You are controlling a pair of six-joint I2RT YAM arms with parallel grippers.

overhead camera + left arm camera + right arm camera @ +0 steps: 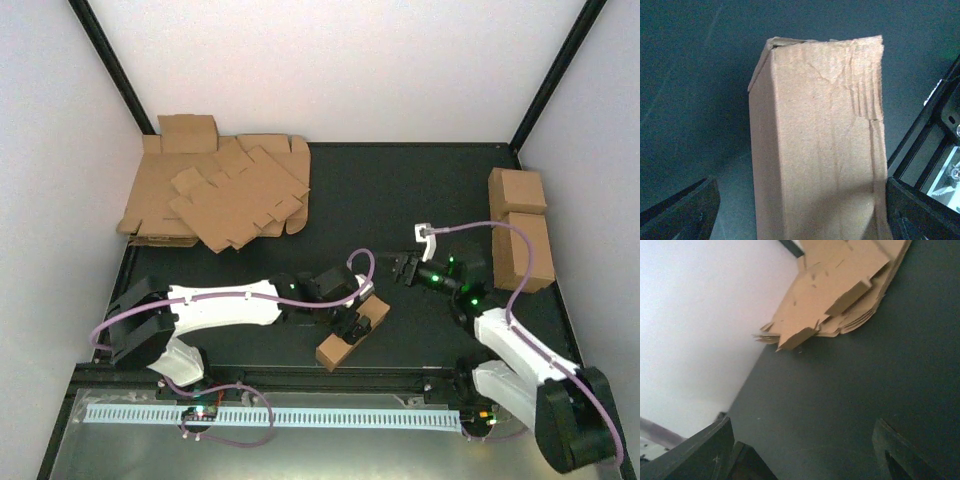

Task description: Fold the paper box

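The paper box [352, 333] lies on the black table as a small, long, brown folded box, angled from lower left to upper right. In the left wrist view the paper box [817, 140] fills the middle, its far end creased. My left gripper [349, 322] straddles it and is open: the left finger [685, 212] stands clear of the cardboard, while the right finger [920, 210] sits right beside its edge. My right gripper [404, 268] hovers up and to the right of the box. That right gripper [802, 440] is open, with only bare table between its fingers.
A heap of flat brown cardboard sheets [225, 195] covers the back left corner and also shows as the heap [840, 295] in the right wrist view. Two brown cardboard cuboids [522, 235] stand by the right wall. White walls enclose the table.
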